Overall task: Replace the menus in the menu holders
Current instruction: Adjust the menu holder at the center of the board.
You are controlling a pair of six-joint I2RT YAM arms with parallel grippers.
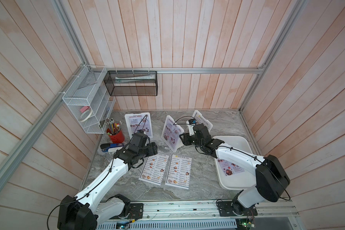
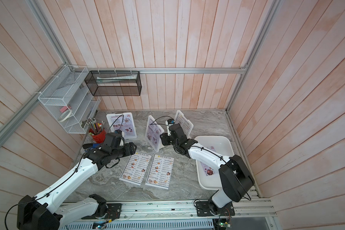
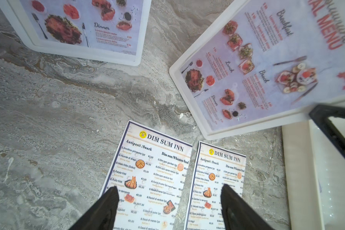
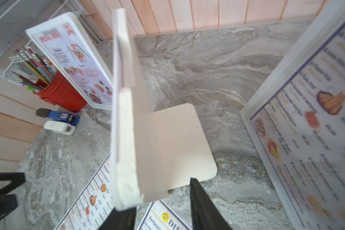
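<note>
Left gripper (image 3: pixel 169 187) gapes over the DIM SUM INN menus (image 3: pixel 147 169). The right gripper (image 4: pixel 157 195), also apart, seemingly straddles the neighbouring menu holder (image 4: pixel 124 119), and a nudge could topple it.

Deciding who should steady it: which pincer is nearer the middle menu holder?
Right. The right pincer straddles the side edge of the middle menu holder. The left pincer hovers open over the two flat DIM SUM INN menus, on the robot's side of that holder.

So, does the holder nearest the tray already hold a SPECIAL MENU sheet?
No, that menu holder shows a DIM SUM INN menu in its frame.
</note>
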